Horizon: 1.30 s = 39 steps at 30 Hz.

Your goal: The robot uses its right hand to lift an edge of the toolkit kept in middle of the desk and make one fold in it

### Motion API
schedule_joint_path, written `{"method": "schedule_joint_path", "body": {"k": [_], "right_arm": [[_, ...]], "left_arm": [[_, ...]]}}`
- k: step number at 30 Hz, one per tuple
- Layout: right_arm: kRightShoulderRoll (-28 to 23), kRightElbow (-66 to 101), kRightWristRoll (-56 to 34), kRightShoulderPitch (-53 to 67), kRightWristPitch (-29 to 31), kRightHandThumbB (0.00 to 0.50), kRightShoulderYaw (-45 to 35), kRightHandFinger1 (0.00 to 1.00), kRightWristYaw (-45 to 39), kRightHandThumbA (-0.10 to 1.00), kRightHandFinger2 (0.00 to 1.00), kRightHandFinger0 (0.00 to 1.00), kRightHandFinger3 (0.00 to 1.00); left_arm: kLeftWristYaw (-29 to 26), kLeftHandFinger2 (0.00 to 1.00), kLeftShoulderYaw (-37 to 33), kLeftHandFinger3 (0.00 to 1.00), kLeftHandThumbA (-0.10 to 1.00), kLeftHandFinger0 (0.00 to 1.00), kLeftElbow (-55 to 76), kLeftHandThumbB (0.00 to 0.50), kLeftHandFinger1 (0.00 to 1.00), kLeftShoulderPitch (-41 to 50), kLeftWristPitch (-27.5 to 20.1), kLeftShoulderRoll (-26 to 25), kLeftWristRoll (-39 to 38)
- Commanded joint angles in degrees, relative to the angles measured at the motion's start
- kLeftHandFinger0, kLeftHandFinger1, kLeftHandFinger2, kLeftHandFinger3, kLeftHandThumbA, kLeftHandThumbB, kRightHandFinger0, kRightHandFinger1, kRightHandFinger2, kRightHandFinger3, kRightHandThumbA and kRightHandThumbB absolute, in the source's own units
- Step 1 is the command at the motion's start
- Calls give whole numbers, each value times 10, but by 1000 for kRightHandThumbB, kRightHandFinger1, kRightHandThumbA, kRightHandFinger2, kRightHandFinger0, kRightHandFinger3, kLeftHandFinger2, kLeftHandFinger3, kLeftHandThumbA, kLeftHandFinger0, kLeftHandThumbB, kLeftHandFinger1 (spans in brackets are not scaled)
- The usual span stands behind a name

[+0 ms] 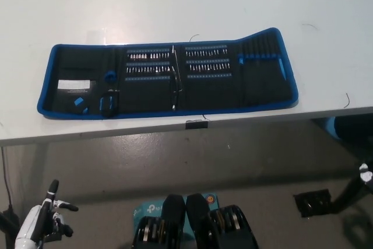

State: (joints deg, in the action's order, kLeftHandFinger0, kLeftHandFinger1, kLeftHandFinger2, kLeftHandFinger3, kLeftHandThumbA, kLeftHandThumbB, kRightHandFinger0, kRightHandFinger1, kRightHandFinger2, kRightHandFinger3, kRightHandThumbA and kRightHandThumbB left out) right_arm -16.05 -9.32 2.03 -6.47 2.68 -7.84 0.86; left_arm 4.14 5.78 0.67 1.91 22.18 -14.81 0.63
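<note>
At about seven o'clock in the head view we see our white left hand (42, 221) at about counter height, fingers spread apart and holding nothing, well clear of the counter (175, 4). Moving right, the toolkit (169, 75) lies unrolled and flat across the middle of the white counter, close to its near edge, a long black cloth case with a blue border running from about nine o'clock to about three o'clock. Its left panel carries a white label (74, 85) with a few small blue pieces (108, 76) just beside it and nearer the bottom border. At the centre we see two blocks of small metal bits (149, 65) set in rows, with a thin metal tool (173, 80) lying upright between them along the fold line. The right panel holds a row of dark slender tools (259, 48) above a blue strip, and this end of the case is tilted a little, its far corner sitting higher toward one o'clock. A small dark tab (196, 124) shows at the counter's near edge just below the case. At about four o'clock our black right hand (356, 186) shows only at the picture's edge, clear of the counter and apart from the toolkit; we cannot tell whether it is released or clenched.
</note>
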Motion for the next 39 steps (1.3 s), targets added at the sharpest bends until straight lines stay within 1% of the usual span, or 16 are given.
{"method": "schedule_joint_path", "body": {"k": [1,6,7,10,12,15,18,23,25,27,28,29,31,34,36,39], "right_arm": [[-24,94,4,-48,13,44,20,264,-35,317,396,228,795],[-26,131,7,-80,16,54,34,268,-39,382,368,232,765],[-26,164,6,-103,2,76,40,240,-44,466,346,210,716],[-24,188,0,-118,-14,80,41,221,-48,473,326,191,672],[-18,188,-4,-141,-28,94,42,209,-47,486,303,191,650],[-11,159,10,-173,-25,91,45,122,-39,461,271,49,639],[-7,141,15,-186,-37,96,46,142,-35,479,290,49,661],[22,112,-25,-205,-96,100,29,286,-34,510,446,182,799],[35,95,-40,-216,-118,163,22,410,-33,618,598,285,971],[45,86,-49,-220,-134,225,16,618,-35,684,791,470,1000],[46,84,-48,-224,-135,229,15,630,-36,688,798,486,1000],[54,78,-60,-228,-149,212,8,732,-36,682,897,567,1000],[65,69,-75,-232,-159,189,0,835,-35,659,967,678,1000],[86,46,-87,-238,-167,122,-14,1000,-27,621,1000,857,1000],[94,30,-84,-241,-162,87,-16,1000,-26,625,1000,1000,1000],[99,12,-76,-242,-153,65,-13,1000,-24,659,1000,1000,1000]], "left_arm": [[8,134,-2,456,1000,416,17,454,305,-4,-2,-11,1],[10,152,-1,442,1000,404,18,457,310,-2,-3,-10,-3],[9,144,0,431,1000,401,15,457,308,-3,-2,-8,-5],[9,142,-4,431,1000,409,17,462,310,0,-3,-7,-1],[8,139,-6,434,1000,417,17,428,310,2,-10,-10,3],[7,119,0,405,1000,412,20,417,302,5,-3,-5,-4],[6,105,0,411,1000,382,26,402,287,9,0,-2,-6],[8,97,0,397,1000,380,16,425,280,6,-7,-2,-7],[7,96,-2,415,1000,362,14,422,268,3,-10,-4,-2],[6,101,-1,428,1000,369,12,449,273,2,-11,-2,-3],[5,100,0,430,1000,370,12,450,273,1,-12,-3,-3],[6,108,-1,436,1000,381,14,457,281,1,-10,-3,-3],[6,105,0,417,1000,398,16,457,288,1,-8,-2,-5],[6,104,-2,426,1000,393,15,459,284,2,-11,0,-4],[7,111,-2,426,1000,393,15,442,285,2,-15,0,-4],[6,108,0,427,1000,390,15,435,286,3,-15,1,-5]]}}
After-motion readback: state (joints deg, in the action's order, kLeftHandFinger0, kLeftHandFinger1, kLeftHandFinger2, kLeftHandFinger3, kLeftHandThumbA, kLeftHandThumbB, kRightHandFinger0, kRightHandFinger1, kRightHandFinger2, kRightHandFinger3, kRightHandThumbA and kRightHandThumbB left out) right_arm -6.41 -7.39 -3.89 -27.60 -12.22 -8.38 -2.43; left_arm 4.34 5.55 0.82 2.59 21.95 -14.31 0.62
